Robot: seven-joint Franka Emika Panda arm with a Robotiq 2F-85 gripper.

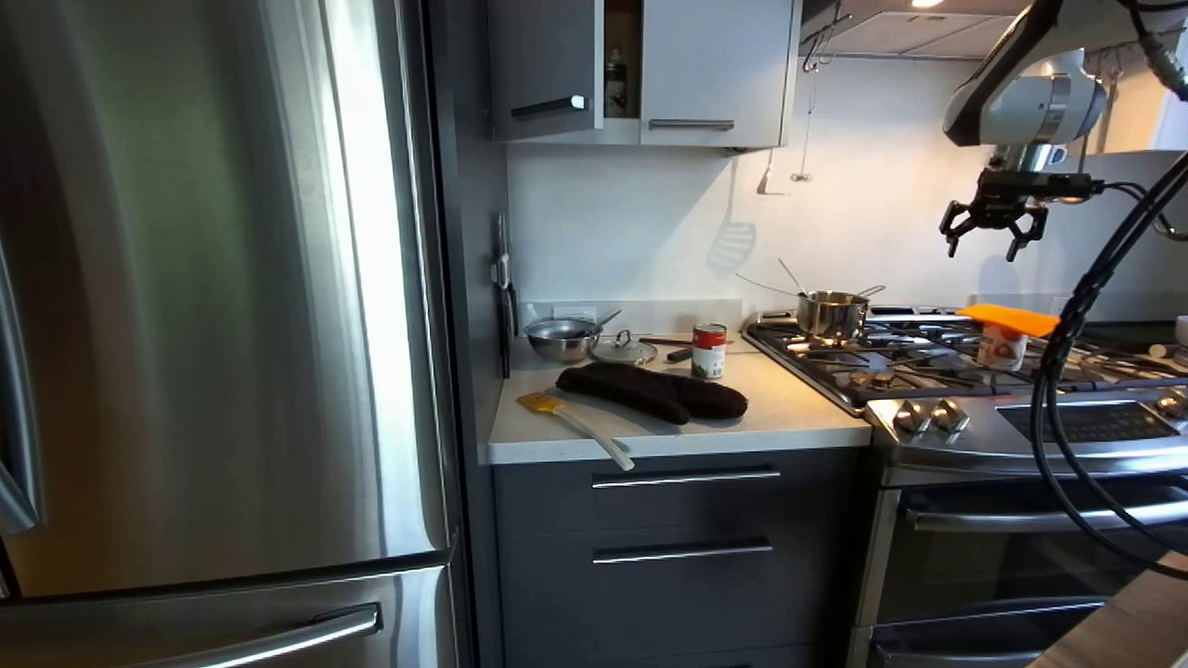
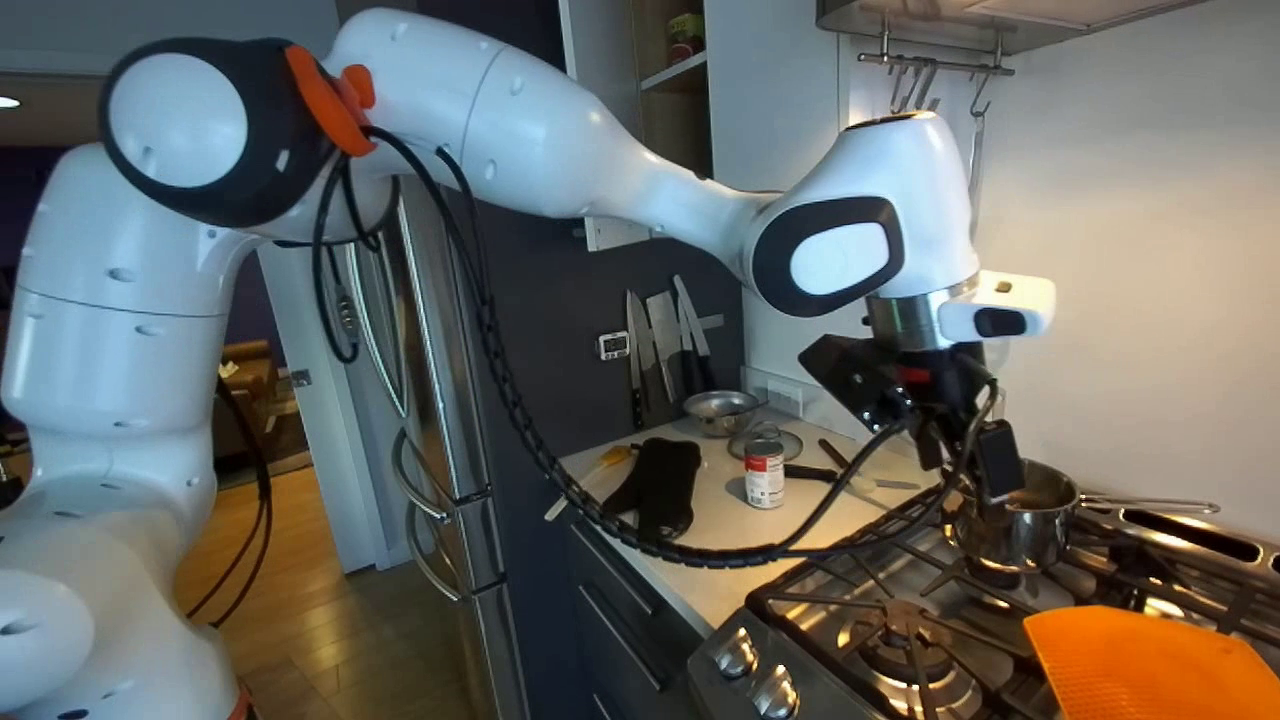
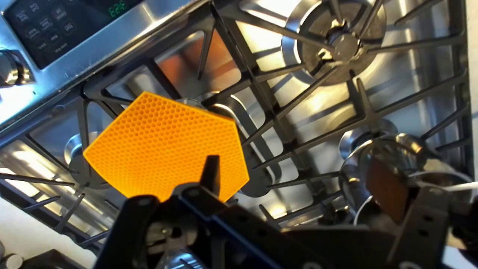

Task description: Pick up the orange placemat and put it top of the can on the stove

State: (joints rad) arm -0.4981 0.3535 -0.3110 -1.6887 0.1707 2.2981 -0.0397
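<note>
In an exterior view, the orange placemat [image 1: 1012,319] lies at three o'clock on top of the can [image 1: 1002,350], which stands on the stove [image 1: 970,456]; the can's printed side shows only here, too small to read. The gripper [image 1: 983,250] hangs at twelve o'clock from the mat, clear of it, its jaws apart. A steel pot [image 1: 829,320] sits on the stove at nine o'clock from the mat. On the pale counter [image 1: 798,422] are a dark oven mitt [image 1: 640,390], a yellow-headed spatula [image 1: 585,429] at its eight o'clock and, at its two o'clock, a food tin [image 1: 709,354] in a red and white label, its wording illegible. A steel fridge [image 1: 213,278] fills nine o'clock. In an exterior view, much of the arm [image 2: 540,130] shows, with knives [image 2: 665,340] on a dark panel [image 2: 570,385], a small timer [image 2: 613,346] at nine o'clock from them, and wooden flooring [image 2: 330,625] between seven and eight o'clock; the mat is cut off by the frame at four o'clock, and the jaws are too hidden to judge. In the wrist view, the mat's honeycomb surface lies towards nine o'clock, one finger [image 3: 211,172] over it in the picture and the opposite pad [image 3: 386,188] over the pot, a wide gap between. At ten o'clock a control panel [image 3: 71,24] shows upside-down green digits [image 3: 118,8], not surely readable, beside blurred labels.
</note>
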